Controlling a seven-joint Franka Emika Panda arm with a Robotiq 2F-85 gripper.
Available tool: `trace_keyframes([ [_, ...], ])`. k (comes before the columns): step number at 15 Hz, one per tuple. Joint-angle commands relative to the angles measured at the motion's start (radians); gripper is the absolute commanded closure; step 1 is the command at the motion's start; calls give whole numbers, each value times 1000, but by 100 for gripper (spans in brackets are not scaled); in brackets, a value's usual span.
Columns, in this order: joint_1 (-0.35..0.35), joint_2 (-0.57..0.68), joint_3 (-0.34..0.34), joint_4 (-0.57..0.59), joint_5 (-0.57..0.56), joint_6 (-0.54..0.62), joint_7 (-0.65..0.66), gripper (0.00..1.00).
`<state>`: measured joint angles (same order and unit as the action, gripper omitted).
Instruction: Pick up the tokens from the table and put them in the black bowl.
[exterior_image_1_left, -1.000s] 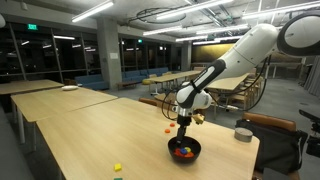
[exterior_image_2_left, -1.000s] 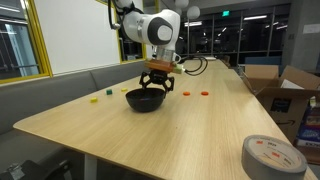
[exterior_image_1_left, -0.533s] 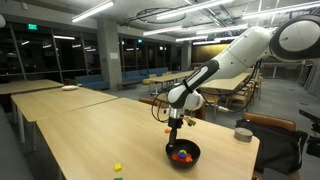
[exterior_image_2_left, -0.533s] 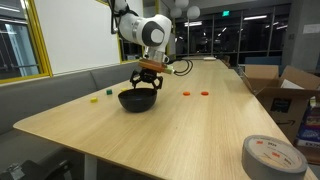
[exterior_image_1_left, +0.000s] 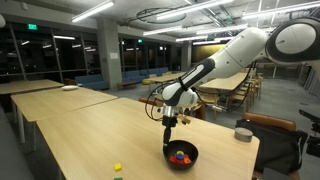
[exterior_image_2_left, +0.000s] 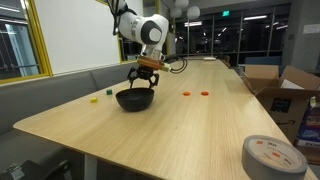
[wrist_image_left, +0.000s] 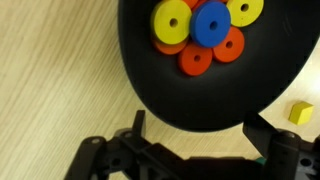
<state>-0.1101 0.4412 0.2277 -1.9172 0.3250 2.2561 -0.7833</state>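
Observation:
The black bowl (exterior_image_1_left: 181, 154) (exterior_image_2_left: 135, 99) stands on the table (exterior_image_1_left: 90, 130) (exterior_image_2_left: 200, 130) and holds several tokens. In the wrist view the bowl (wrist_image_left: 200, 100) shows yellow (wrist_image_left: 172, 17), blue (wrist_image_left: 211, 22) and orange (wrist_image_left: 196, 60) discs inside. My gripper (exterior_image_1_left: 168, 126) (exterior_image_2_left: 142, 82) (wrist_image_left: 200, 130) is open and empty, just above the bowl's rim and a little to one side. Two orange tokens (exterior_image_2_left: 186, 93) (exterior_image_2_left: 204, 93) lie on the table beyond the bowl. A yellow piece (exterior_image_1_left: 117, 167) (exterior_image_2_left: 108, 93) (wrist_image_left: 298, 111) and a green one (exterior_image_2_left: 95, 99) lie apart from it.
A grey tape roll (exterior_image_1_left: 243, 134) (exterior_image_2_left: 273, 157) lies near the table's end. Cardboard boxes (exterior_image_2_left: 290, 95) stand beside the table. A chair (exterior_image_1_left: 275, 140) is at the table's end, and other tables (exterior_image_1_left: 40, 92) stand farther off.
My gripper has moved sideways off the bowl's centre. The bowl sits slightly shifted the same way.

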Motion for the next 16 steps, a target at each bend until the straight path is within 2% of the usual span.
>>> trace_keyframes([
  [1,9,-60,-22,18,-12,-25,-4,0],
  [5,6,-144,-62,5,-33,2,12,0],
  [8,5,-177,-124,2,-78,55,58,0],
  [12,0,-118,-213,52,-188,144,191,0],
  [16,-16,-4,-240,154,-239,128,275,0],
])
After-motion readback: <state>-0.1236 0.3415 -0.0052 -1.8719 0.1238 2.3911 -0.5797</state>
